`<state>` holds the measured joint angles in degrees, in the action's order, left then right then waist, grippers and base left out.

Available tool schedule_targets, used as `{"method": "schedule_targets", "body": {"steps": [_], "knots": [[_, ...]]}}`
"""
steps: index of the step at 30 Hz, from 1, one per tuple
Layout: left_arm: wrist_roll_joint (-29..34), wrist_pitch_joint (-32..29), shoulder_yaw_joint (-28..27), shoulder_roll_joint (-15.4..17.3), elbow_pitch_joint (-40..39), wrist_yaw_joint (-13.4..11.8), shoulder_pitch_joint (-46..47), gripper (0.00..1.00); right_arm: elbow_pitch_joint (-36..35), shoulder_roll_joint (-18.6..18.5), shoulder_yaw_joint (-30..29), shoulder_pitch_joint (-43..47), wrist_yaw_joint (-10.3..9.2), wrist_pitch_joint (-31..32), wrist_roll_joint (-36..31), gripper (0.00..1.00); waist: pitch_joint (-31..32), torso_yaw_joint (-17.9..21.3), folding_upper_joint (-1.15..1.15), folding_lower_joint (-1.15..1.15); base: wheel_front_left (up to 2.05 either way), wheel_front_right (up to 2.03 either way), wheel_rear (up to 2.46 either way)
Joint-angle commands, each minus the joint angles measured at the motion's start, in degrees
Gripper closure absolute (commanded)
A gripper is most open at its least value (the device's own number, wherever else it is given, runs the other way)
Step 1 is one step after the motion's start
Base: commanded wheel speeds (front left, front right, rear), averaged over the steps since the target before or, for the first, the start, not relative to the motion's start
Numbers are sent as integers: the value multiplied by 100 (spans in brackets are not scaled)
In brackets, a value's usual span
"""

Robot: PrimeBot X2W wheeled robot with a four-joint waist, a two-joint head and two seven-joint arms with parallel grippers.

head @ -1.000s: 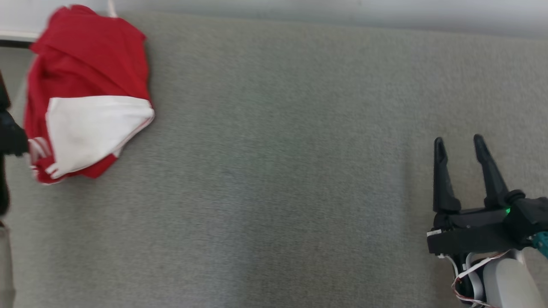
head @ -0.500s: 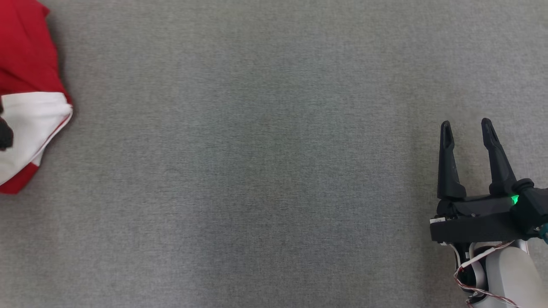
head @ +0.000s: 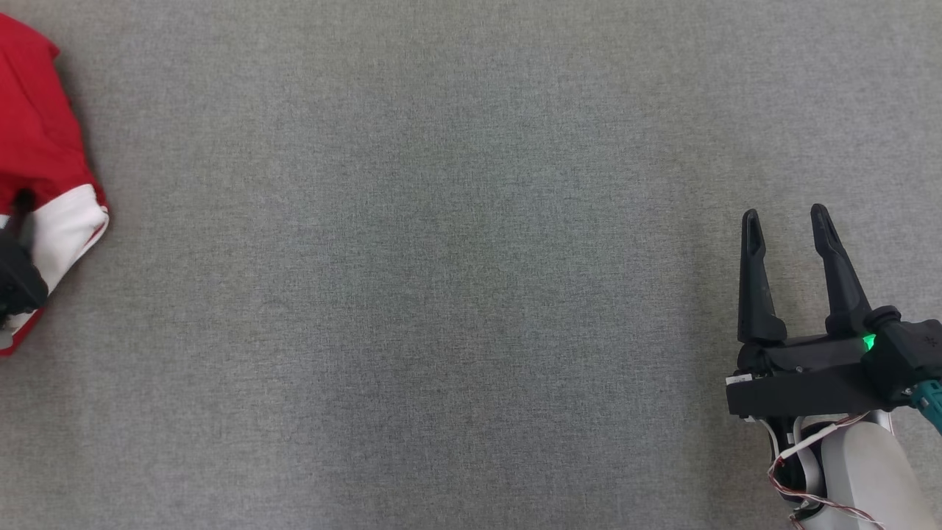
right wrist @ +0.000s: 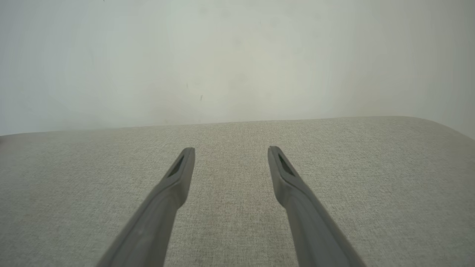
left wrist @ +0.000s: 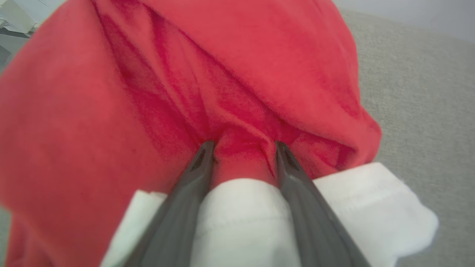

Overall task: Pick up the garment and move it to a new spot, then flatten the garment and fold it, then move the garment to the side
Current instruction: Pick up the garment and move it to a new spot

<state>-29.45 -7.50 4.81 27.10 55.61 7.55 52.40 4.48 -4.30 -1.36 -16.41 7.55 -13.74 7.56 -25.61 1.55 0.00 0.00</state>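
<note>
The garment [head: 37,147] is red with a white panel and lies crumpled at the far left edge of the grey surface in the head view, cut off by the frame. A dark part of my left arm [head: 18,283] rests on its white part. In the left wrist view my left gripper [left wrist: 243,146] is pushed into the garment [left wrist: 259,55]. Its jaws stand apart, with a ridge of red and white cloth bulging between them. My right gripper [head: 784,217] hovers open and empty at the lower right, far from the garment, also seen as the right gripper [right wrist: 230,150] over bare fabric.
The grey woven surface [head: 441,294] spreads wide between garment and right gripper. A pale wall [right wrist: 237,55] rises behind the surface's far edge in the right wrist view.
The head camera has swung, so the garment now sits at the picture's left edge. Its white panel looks narrower and bunched beside the left arm. The right gripper has moved sideways and slightly down, still open.
</note>
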Motion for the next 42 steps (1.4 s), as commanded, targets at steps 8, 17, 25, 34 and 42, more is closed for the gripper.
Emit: {"method": "schedule_targets", "body": {"steps": [8, 17, 25, 34, 42], "knots": [[218, 794, 269, 219, 57, -18, 203, 100, 151, 56, -7, 60, -12, -70, 58, 0, 296, -93, 0, 0, 0, 0, 0], [353, 1462, 544, 429, -599, -18, 651, 100, 399, 109, 16, 190, -12, -126, 150, 0, 826, -298, 0, 0, 0, 0, 0], [352, 1315, 876, 345, -1951, -17, 1071, 100, 560, 140, 40, 290, -12, -151, 329, 0, 1159, -192, 0, 0, 0, 0, 0], [177, 517, 1314, -202, -3948, -100, 1292, 100, 524, 143, 154, 388, -12, -154, 705, 0, 1311, 371, 0, 0, 0, 0, 0], [33, 186, 1883, -921, -4497, -194, 988, 100, 500, 146, 238, 347, -12, -154, 868, 0, 1215, 917, 0, 0, 0, 0, 0]]}}
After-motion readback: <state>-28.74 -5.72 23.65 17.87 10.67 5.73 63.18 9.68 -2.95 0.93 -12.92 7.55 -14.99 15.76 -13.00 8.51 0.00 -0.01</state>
